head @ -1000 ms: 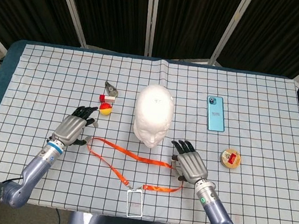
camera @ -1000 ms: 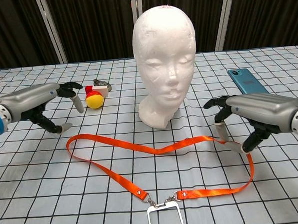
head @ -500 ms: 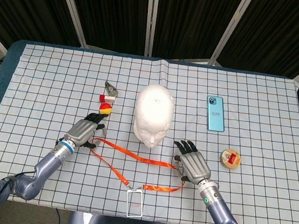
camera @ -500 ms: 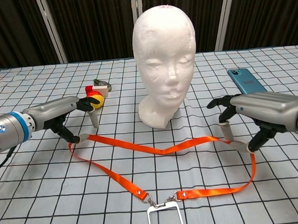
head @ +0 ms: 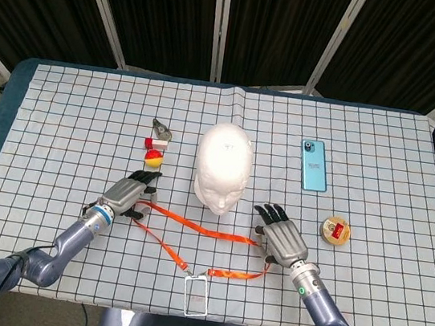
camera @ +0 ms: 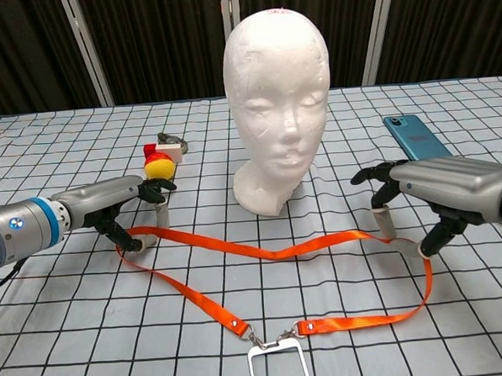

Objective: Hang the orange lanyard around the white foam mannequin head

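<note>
Two hands are down at the strap, so I judge this the grasping step. Largest first: the table (head: 63, 109), then the head (camera: 278, 111) upright mid-table. My left hand (camera: 121, 203) has fingers curled at the lanyard (camera: 237, 249) loop's left bend; whether it truly pinches, I cannot tell. My right hand (camera: 441, 193) arches over the right bend, fingertips at the strap, grip likewise unclear. The lanyard lies flat before the head, badge holder (head: 195, 296) nearest me. Next I would need both pinches firm, then lift, spreading the loop wide over the crown
</note>
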Controlling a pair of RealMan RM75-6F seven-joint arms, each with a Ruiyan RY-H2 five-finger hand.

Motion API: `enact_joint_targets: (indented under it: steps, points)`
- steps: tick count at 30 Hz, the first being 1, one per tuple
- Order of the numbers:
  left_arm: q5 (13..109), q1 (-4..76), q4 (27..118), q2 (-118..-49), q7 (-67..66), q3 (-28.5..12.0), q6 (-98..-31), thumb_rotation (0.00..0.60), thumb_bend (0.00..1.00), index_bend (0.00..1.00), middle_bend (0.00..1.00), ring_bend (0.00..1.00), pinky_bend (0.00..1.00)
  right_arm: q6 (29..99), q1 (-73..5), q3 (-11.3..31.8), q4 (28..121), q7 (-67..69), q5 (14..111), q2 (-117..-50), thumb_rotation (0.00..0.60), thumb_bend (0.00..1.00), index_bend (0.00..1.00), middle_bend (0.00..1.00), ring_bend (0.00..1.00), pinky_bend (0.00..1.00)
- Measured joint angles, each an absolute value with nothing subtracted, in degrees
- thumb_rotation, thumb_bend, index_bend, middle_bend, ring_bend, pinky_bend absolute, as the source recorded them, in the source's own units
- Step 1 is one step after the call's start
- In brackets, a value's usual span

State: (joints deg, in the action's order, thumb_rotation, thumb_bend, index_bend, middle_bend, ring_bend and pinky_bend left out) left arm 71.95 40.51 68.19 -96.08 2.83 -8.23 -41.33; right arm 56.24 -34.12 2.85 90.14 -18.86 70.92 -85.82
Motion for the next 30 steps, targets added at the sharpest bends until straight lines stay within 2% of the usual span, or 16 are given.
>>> enact_joint_targets:
  steps: [8,20,30]
  points:
    - [71.1,40.5,67.7,-96.7,2.8,-8.1,-41.8,0.6,0.52,0.67,0.0,0.0,0.0,56.2,-34.0,2.7,89.7,-18.4,71.5,-86.0,0.6,0.52,0.72,0.07,0.0,0.0]
    - [73.8,39.2,69.3,-95.7,3.8,-7.6,-47.3,0.6,0.53,0.73,0.0,0.0,0.0,58.1,-33.4,1.8,90.2,-17.1,76.1,-84.6,0.6,0.52,0.74,0.08,0.0,0.0]
    - [83.4,35.7,74.5,-92.2,6.3,-5.2,-60.0,0.6,0.53,0.73,0.0,0.0,0.0,65.2,-32.7,-0.5,88.3,-10.8,90.7,-82.2,0.6,0.52,0.75,0.11,0.0,0.0]
